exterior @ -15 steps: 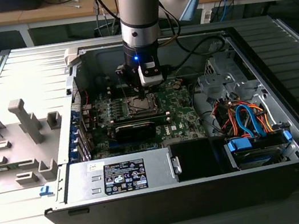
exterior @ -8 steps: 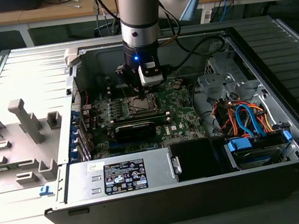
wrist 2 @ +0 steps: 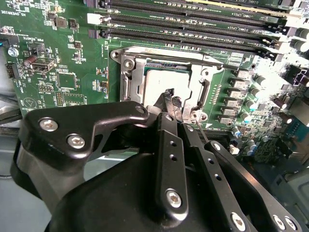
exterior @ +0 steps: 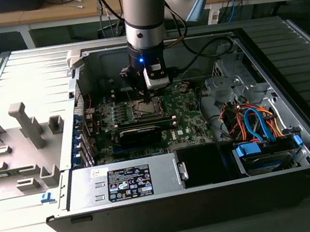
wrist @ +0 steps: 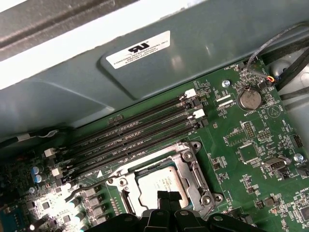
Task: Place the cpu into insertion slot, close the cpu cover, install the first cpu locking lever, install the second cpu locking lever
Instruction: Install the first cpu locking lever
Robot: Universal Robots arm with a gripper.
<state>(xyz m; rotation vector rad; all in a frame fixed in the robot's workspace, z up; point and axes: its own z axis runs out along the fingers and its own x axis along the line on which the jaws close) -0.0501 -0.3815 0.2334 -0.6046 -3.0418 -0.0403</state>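
CPU (wrist 2: 164, 83) sits in the insertion slot (wrist: 129, 195) on the green board (wrist 2: 72, 53), silvery face up, cpu cover (wrist 2: 133, 77) down around it. Gripper (wrist 2: 172, 102) hangs right over the chip, fingertips (wrist: 163, 197) pinched together, nothing between them. Beyond the socket: black memory slots (wrist: 140, 128), then the grey case wall (wrist: 203, 53).

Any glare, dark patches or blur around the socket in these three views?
Exterior view: the case interior is dim, and the arm shades the insertion slot. Second wrist view: the cpu shows soft glare, while the gripper body in the foreground is dark with mild reflections. First wrist view: a bright glare washes out the board's corner near the capacitors; the cpu cover is evenly lit.
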